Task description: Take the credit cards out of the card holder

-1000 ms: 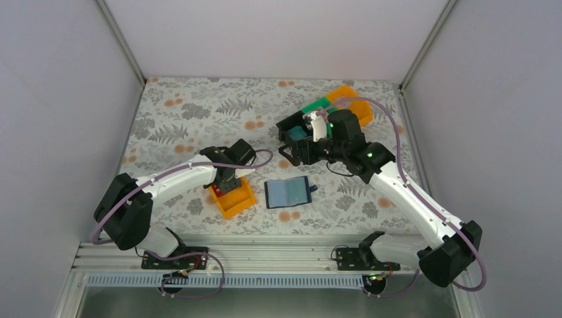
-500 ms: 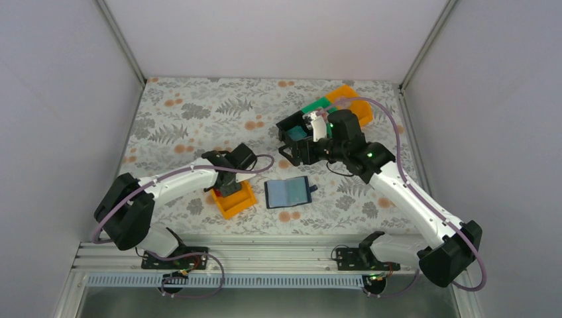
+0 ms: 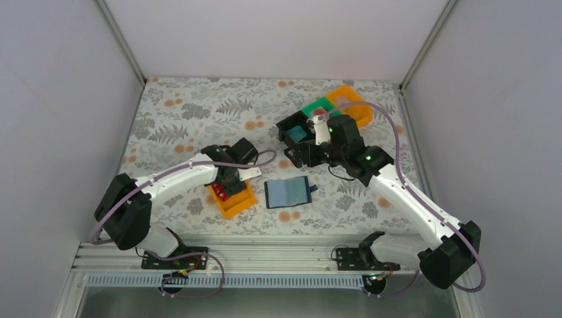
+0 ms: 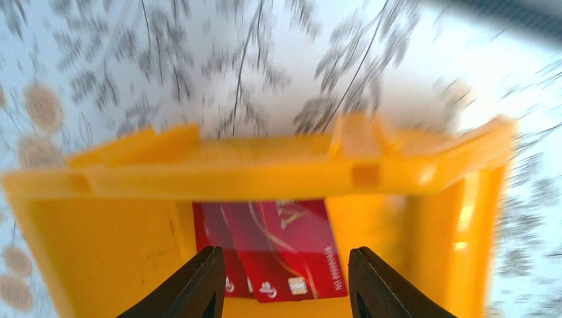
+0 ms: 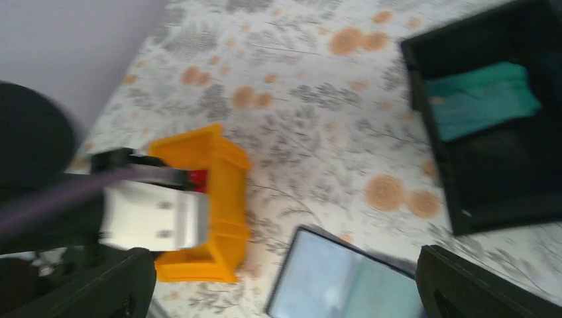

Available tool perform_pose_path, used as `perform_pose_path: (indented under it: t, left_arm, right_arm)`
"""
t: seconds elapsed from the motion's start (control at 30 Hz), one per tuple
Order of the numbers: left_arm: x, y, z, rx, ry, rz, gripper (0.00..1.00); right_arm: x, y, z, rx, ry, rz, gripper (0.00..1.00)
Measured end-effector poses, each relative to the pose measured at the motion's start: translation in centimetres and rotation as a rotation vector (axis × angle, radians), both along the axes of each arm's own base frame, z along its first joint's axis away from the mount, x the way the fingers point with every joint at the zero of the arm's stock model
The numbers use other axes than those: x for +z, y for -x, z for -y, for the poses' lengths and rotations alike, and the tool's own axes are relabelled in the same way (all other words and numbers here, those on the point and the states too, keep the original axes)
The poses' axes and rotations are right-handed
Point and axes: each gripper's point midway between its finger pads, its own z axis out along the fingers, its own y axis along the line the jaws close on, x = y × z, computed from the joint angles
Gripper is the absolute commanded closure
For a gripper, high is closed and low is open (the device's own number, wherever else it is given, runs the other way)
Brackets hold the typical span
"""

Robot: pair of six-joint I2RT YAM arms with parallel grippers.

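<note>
Hanging over the near orange bin (image 4: 265,169), the left gripper (image 4: 285,291) has its jaws parted and empty, with two red credit cards (image 4: 278,255) lying overlapped on the bin floor below (a teal card (image 5: 480,99) sits in the black bin (image 5: 504,212)). Spread wide and holding nothing, the right gripper (image 5: 285,288) hovers near the black bin, beyond the card holder (image 3: 287,192), which lies open and flat between the arms. Any card in its sleeves, which I cannot make out, should be thin, stiff, light and slick, so pinch an exposed edge and slide it out while pinning the equally light wallet.
</note>
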Motion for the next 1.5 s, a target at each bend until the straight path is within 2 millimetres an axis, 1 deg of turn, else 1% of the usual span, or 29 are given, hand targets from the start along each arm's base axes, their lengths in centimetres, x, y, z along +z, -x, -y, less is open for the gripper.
perform_pose_path:
  t: [0.07, 0.1, 0.17, 0.27, 0.3, 0.33, 0.37, 0.43, 0.5, 0.53, 0.57, 0.63, 0.67, 0.7, 0.73, 0.8, 0.87, 1.13, 1.2, 1.23, 1.37, 1.4, 1.5]
  left_arm:
    - [1.7, -0.4, 1.5, -0.011, 0.074, -0.015, 0.50]
    - [3.0, -0.8, 2.5, -0.016, 0.130, -0.024, 0.50]
    - [6.4, -2.2, 4.5, -0.016, 0.261, -0.018, 0.50]
    - [11.2, -4.5, 5.9, -0.004, 0.439, 0.005, 0.50]
    - [12.6, -5.1, 6.1, 0.001, 0.486, 0.015, 0.50]
    - [13.7, -5.5, 6.3, 0.003, 0.524, 0.021, 0.50]
    - [14.3, -5.6, 6.6, 0.000, 0.552, 0.020, 0.50]
    - [14.7, -5.3, 7.2, -0.010, 0.590, -0.003, 0.50]
    - [14.0, -4.9, 7.7, -0.010, 0.607, -0.044, 0.50]
    - [13.2, -4.5, 7.8, -0.006, 0.605, -0.068, 0.50]
    - [12.5, -4.2, 7.8, -0.002, 0.600, -0.088, 0.50]
    - [10.6, -3.4, 7.4, 0.014, 0.581, -0.135, 0.50]
    - [9.9, -3.1, 7.2, 0.020, 0.571, -0.151, 0.50]
    - [9.4, -2.8, 7.0, 0.025, 0.563, -0.165, 0.50]
    - [9.2, -2.7, 7.0, 0.026, 0.560, -0.170, 0.50]
    - [9.2, -2.7, 7.0, 0.025, 0.562, -0.169, 0.50]
    - [9.3, -2.9, 7.2, 0.022, 0.570, -0.159, 0.50]
    - [9.4, -3.1, 7.3, 0.018, 0.576, -0.149, 0.50]
    - [9.4, -3.2, 7.3, 0.017, 0.577, -0.147, 0.50]
    - [9.4, -3.2, 7.3, 0.017, 0.578, -0.147, 0.50]
    - [9.4, -3.2, 7.4, 0.017, 0.578, -0.146, 0.50]
    - [9.3, -3.2, 7.3, 0.017, 0.577, -0.147, 0.50]
    - [9.0, -3.1, 7.3, 0.020, 0.574, -0.152, 0.50]
  right_arm:
    - [-1.4, -0.6, 1.1, -0.059, 0.044, -0.015, 0.01]
    - [-2.4, -1.0, 1.9, -0.096, 0.067, -0.032, 0.01]
    - [-4.5, -1.5, 3.0, -0.147, 0.109, -0.068, 0.01]
    - [-9.0, -1.2, 4.6, -0.199, 0.177, -0.162, 0.01]
    - [-10.4, -1.0, 5.0, -0.208, 0.193, -0.191, 0.01]
    - [-12.2, -0.6, 5.4, -0.208, 0.207, -0.235, 0.01]
    - [-13.5, -0.2, 5.6, -0.206, 0.218, -0.271, 0.01]
    - [-16.8, 1.1, 5.7, -0.180, 0.236, -0.365, 0.01]
    - [-19.5, 2.2, 5.6, -0.153, 0.252, -0.450, 0.01]
    - [-21.0, 2.9, 5.5, -0.135, 0.263, -0.496, 0.01]
    - [-21.8, 3.2, 5.5, -0.122, 0.272, -0.516, 0.01]
    - [-21.4, 2.4, 4.6, -0.101, 0.233, -0.492, 0.04]
    - [-21.7, 2.3, 4.3, -0.086, 0.228, -0.495, 0.08]
    - [-21.5, 2.0, 3.7, -0.068, 0.205, -0.487, 0.11]
    - [-21.4, 1.7, 3.2, -0.051, 0.185, -0.487, 0.14]
    - [-21.4, 1.5, 2.3, -0.011, 0.144, -0.484, 0.18]
    - [-21.4, 1.6, 1.7, 0.020, 0.116, -0.491, 0.23]
    - [-21.8, 2.7, 1.1, 0.060, 0.078, -0.533, 0.43]
    - [-22.0, 3.1, 1.0, 0.065, 0.062, -0.544, 0.51]
    - [-22.0, 3.1, 1.0, 0.071, 0.056, -0.543, 0.58]
    - [-22.6, 3.7, 0.9, 0.080, 0.042, -0.555, 0.93]
    - [-22.5, 3.8, 0.8, 0.080, 0.030, -0.565, 0.95]
    - [-21.8, 3.9, 0.4, 0.099, 0.005, -0.559, 0.96]
